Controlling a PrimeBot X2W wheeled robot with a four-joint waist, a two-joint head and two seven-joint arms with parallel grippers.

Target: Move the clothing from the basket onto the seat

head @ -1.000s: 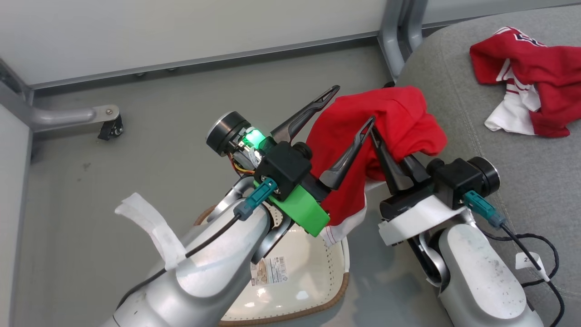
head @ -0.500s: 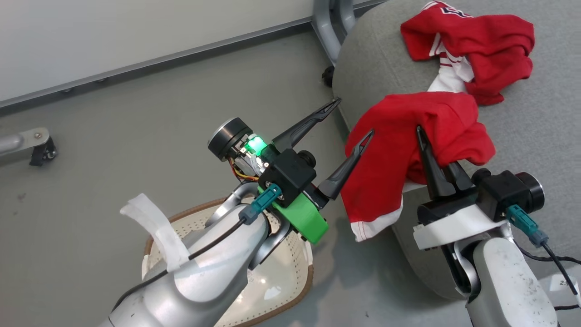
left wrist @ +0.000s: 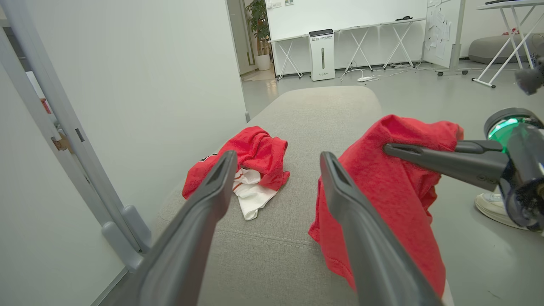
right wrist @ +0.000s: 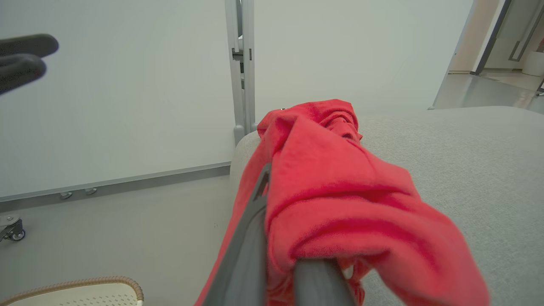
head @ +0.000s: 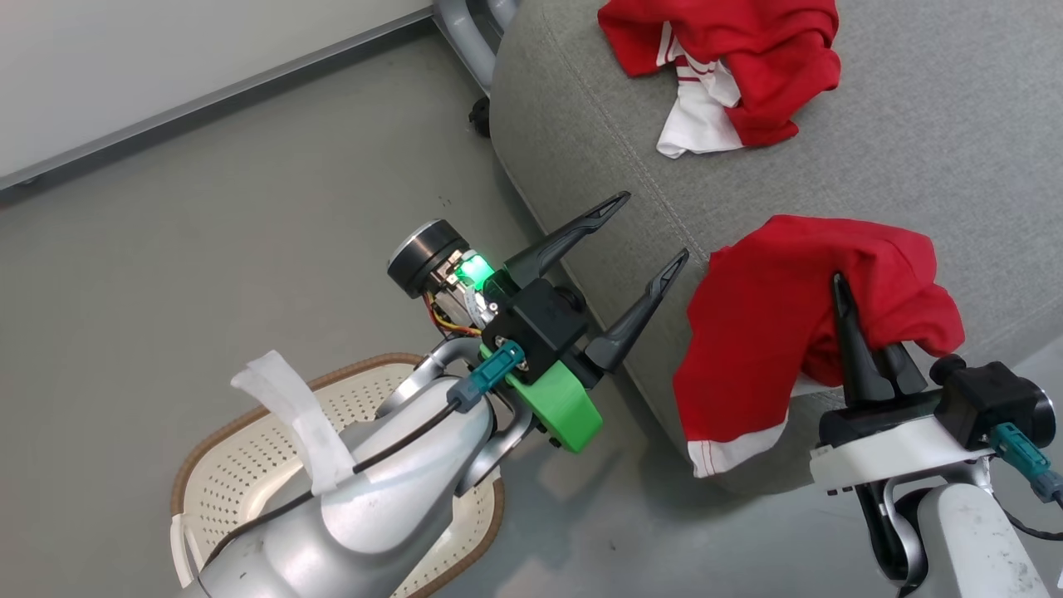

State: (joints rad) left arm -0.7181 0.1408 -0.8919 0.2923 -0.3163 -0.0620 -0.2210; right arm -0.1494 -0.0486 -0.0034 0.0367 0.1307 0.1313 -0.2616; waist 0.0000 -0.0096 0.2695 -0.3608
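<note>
Right tool (head: 839,282) clenched on plain red garment (head: 764,324), lower right; looks limp, light, so pinch a bunched fold. Left tool (head: 653,226) released, empty.

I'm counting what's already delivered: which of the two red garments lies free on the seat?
The striped red-and-white garment, crumpled alone on the grey seat. The plainer red garment hangs clamped in the right gripper at the seat's edge.

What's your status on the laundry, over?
Left gripper open, empty. Right gripper shut on plain red garment over sofa edge. Striped garment on sofa. Nothing blocking.
</note>
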